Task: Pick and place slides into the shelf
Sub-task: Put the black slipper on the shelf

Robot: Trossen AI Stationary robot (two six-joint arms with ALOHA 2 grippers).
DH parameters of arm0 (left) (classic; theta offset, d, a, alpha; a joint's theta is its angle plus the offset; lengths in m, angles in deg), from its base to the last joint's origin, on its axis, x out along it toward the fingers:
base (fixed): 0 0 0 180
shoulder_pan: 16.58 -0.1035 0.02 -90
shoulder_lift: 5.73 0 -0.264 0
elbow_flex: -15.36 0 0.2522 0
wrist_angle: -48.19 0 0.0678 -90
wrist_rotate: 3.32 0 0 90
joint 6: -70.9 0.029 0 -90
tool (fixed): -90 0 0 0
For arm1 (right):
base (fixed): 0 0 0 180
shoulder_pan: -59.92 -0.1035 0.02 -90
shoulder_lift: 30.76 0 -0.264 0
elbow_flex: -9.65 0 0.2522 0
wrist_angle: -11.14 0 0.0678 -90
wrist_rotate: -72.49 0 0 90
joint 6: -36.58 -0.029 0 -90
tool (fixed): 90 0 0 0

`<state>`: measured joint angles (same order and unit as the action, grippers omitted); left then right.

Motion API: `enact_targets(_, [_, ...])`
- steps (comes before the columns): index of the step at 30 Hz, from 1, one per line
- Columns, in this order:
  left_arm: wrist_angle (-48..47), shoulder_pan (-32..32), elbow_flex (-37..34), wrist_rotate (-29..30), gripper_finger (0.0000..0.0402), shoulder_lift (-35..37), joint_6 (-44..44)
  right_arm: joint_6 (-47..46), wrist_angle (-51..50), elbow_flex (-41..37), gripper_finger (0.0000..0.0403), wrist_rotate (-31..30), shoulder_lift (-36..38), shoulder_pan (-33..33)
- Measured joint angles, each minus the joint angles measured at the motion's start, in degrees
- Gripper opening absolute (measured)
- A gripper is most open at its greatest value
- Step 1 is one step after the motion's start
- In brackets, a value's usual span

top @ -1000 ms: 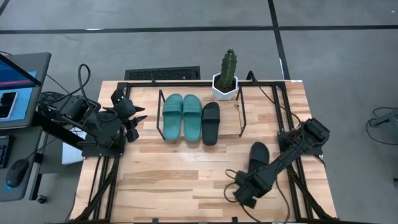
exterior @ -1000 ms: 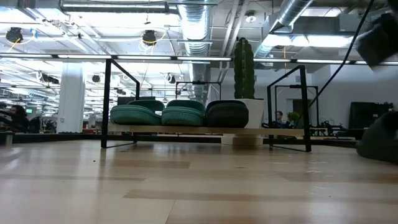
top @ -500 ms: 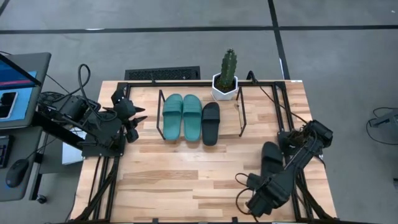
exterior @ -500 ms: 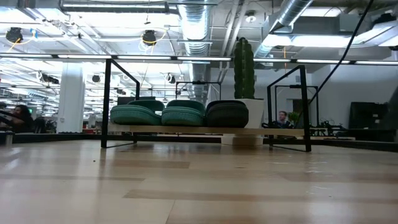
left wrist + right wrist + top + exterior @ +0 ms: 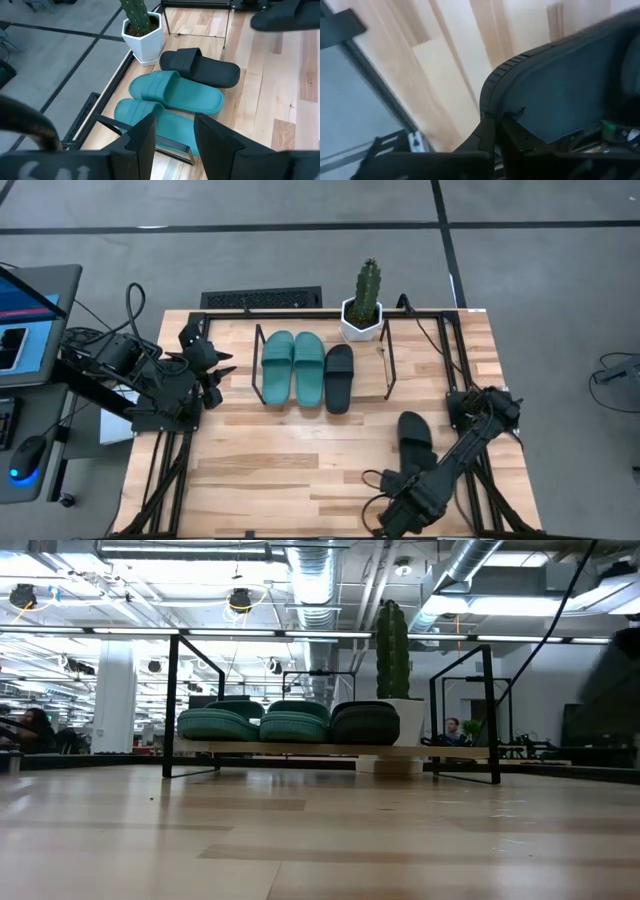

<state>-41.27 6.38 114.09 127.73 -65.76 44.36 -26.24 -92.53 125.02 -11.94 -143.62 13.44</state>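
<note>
Fourth slide, black one, is up in the air over the table's front-right w/ the right gripper pinching its near end. Other three, teal pair plus black, are lying side by side on the shelf. Left gripper is waiting left of shelf, fingers spread.

My table is pale wood planks, smooth with a soft satin sheen. The shelf has thin matt black metal rod frames and a light wooden board. On it, the two teal slides and one black slide look like matt rubber, ribbed at the soles. At two o'clock from them, the cactus pot is smooth white, slightly glossy. My right tool holds the other black slide, matt with a ridged edge.
</note>
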Motion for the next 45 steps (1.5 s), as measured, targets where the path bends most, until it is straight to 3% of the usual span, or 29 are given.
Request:
enact_targets(11, [0.0, 0.0, 0.0, -1.2, 0.0124, 0.0, 0.0, 5.5, -0.2, 8.6, 0.0, -7.5, -2.7, 2.5])
enact_targets(22, [0.0, 0.0, 0.0, -2.3, 0.0124, 0.0, 0.0, 14.2, -0.1, 13.0, 0.0, -9.7, -2.6, 5.8])
enact_targets(45, [-0.1, 0.0, 0.0, -3.3, 0.0124, 0.0, -0.2, 27.4, -0.1, 13.5, 0.0, -17.9, -2.6, 13.6])
